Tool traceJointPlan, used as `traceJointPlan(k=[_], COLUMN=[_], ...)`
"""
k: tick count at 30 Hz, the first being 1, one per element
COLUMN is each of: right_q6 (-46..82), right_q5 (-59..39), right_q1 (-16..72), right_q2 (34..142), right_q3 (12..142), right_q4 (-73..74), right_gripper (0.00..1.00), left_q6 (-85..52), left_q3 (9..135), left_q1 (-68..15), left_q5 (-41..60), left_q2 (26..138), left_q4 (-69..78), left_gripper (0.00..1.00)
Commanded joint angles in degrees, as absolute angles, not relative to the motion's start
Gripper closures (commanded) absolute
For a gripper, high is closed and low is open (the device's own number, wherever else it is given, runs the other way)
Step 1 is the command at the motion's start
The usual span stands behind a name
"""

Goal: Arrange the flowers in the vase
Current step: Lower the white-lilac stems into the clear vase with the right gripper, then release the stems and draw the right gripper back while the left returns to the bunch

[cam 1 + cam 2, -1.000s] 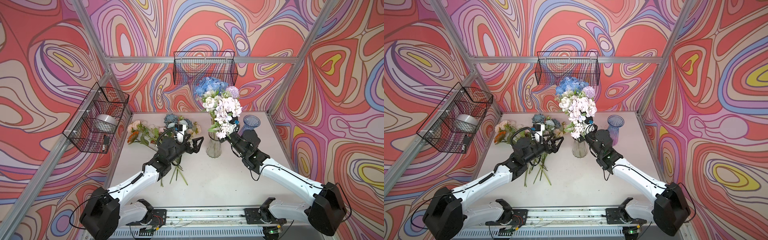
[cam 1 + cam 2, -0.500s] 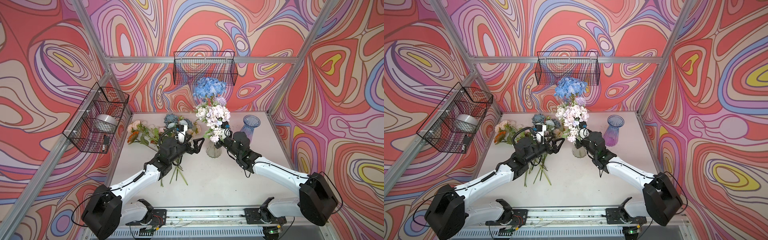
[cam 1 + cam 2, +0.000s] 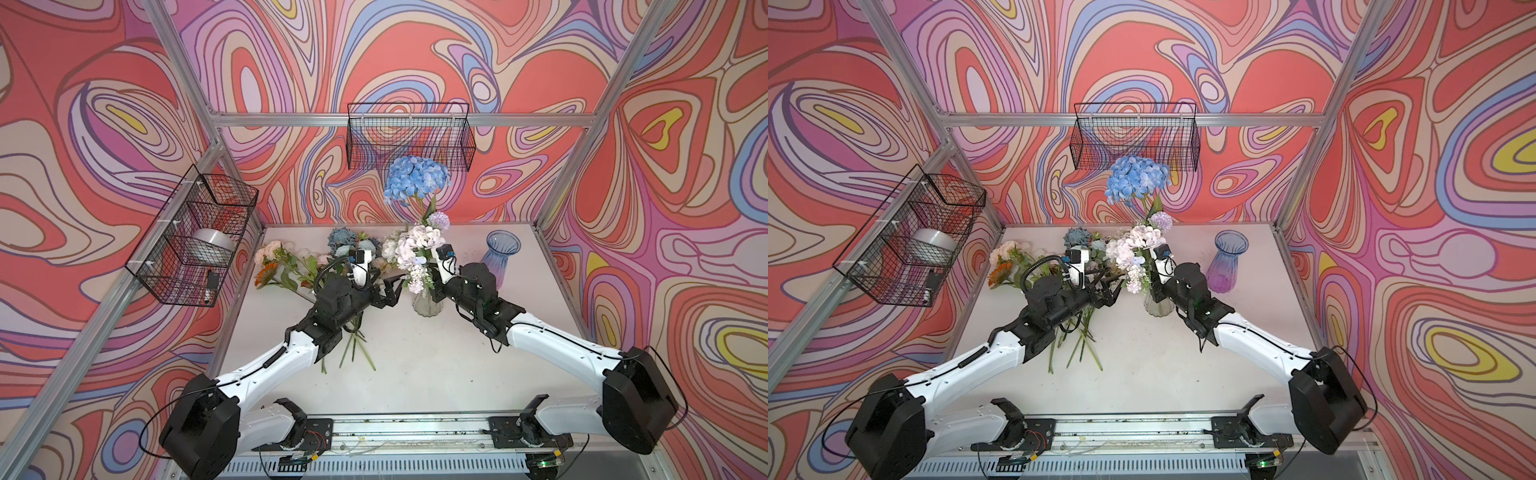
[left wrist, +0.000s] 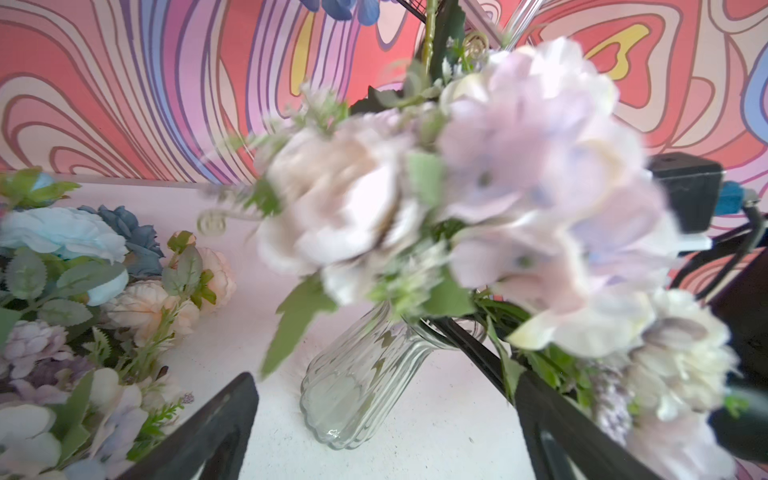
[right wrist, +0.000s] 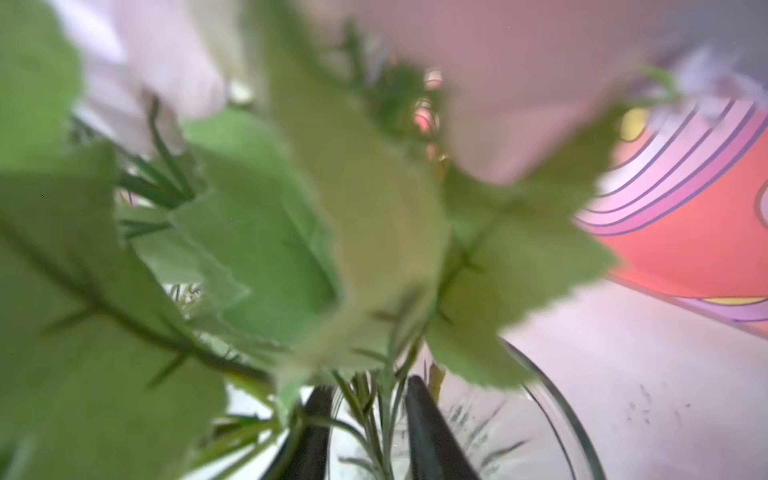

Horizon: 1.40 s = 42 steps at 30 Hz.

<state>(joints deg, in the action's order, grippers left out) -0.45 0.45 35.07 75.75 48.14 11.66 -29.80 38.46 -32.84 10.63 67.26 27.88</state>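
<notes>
1. A clear vase [image 3: 1158, 306] stands midway on the desk [image 3: 1163, 374], holding pale flowers [image 3: 1136, 253] and a blue hydrangea [image 3: 1136, 178];
2. right end effector [image 3: 1155, 286] at its neck, jaws hidden;
3. left end effector [image 3: 1114, 291] gapes just beside;
4. loose blooms [image 3: 1013, 257] by the far-left corner.

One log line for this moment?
left gripper: open, empty | right gripper: open at clear vase mouth | bouquet: in clear vase | loose flowers: on table
</notes>
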Motion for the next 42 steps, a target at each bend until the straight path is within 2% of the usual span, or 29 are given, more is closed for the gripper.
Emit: traceJointPlan(k=[1, 14, 23, 27, 29, 33, 38, 42], right_q6=[-0.9, -3.7, -7.4, -6.9, -5.3, -1.4, 1.2, 2.7], right_q5=[0.0, 3.5, 11.6, 19.9, 24.6, 34.1, 41.1, 41.3], right_q1=[35.2, 35.2, 35.1, 35.0, 34.7, 34.0, 32.7, 32.1], right_q2=[73.5, 67.9, 64.1, 62.9, 62.8, 64.1, 67.0, 68.3], right_q3=[48.8, 49.6, 51.8, 51.3, 50.6, 49.7, 49.1, 48.5], right_q4=[5.4, -5.8, -11.7, -10.0, -7.6, -4.0, -2.3, -2.1], right_gripper=[0.50, 0.34, 0.25, 0.16, 0.11, 0.02, 0.02, 0.02], left_q6=[-31.8, -37.9, -41.7, -43.4, -44.2, -46.8, -49.6, -49.8], left_q3=[36.9, 32.9, 33.8, 34.0, 33.8, 32.3, 31.0, 31.4], left_q1=[-30.8, -23.8, -23.4, -23.4, -23.5, -23.6, -24.6, -25.9], left_q5=[6.9, -5.9, -9.9, -8.5, -7.2, -5.1, -4.0, -5.8], left_q2=[64.2, 52.4, 52.7, 54.3, 55.4, 57.7, 60.4, 62.4], left_q4=[25.6, 3.2, -6.0, -9.8, -10.6, -9.3, -6.2, -6.5], left_gripper=[0.01, 0.01, 0.00, 0.00, 0.04, 0.19, 0.40, 0.43])
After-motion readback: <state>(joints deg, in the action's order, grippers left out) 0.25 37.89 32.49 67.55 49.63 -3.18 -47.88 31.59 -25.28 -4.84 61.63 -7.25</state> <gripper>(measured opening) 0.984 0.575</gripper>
